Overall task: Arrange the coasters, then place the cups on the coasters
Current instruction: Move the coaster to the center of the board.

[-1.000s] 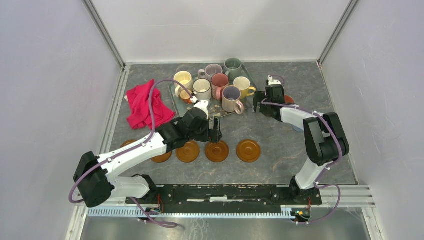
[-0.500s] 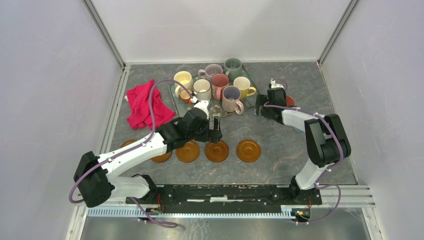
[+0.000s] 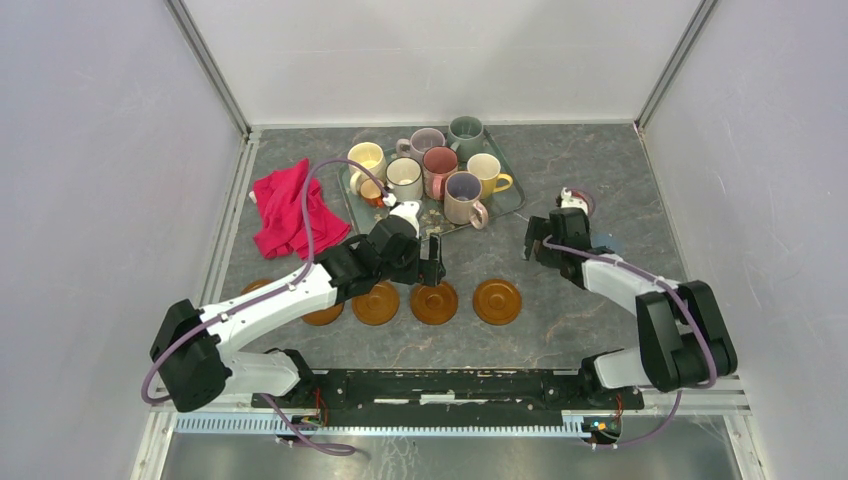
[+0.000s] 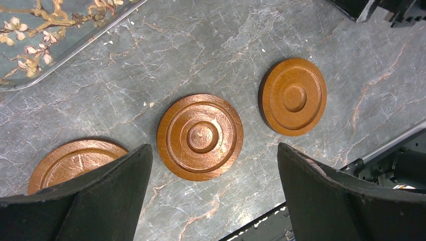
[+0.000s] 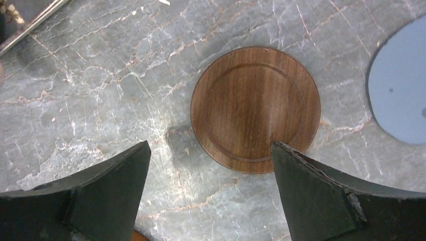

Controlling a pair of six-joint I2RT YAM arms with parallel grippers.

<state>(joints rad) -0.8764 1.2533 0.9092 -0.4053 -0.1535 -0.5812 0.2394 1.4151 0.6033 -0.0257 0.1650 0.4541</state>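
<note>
Three glossy orange-brown coasters (image 3: 497, 301) (image 3: 434, 303) (image 3: 376, 303) lie in a row near the front, and further ones to their left are partly hidden under my left arm. My left gripper (image 3: 432, 262) (image 4: 214, 148) hovers open and empty above that row, with the middle coaster (image 4: 200, 136) just ahead of its fingers. My right gripper (image 3: 535, 246) (image 5: 210, 150) hangs open over a darker brown coaster (image 5: 255, 108), its right finger overlapping the coaster's edge. A grey-blue coaster (image 5: 402, 90) lies beside it. Several cups (image 3: 463, 196) stand together on the tray (image 3: 512, 198).
A crumpled red cloth (image 3: 290, 210) lies left of the floral tray (image 4: 50, 45). The enclosure's white walls close in the table at the back and both sides. A metal rail runs along the front edge by the arm bases.
My right arm has drawn back from beside the tray toward the front right, its gripper still open. The left arm has stayed put.
</note>
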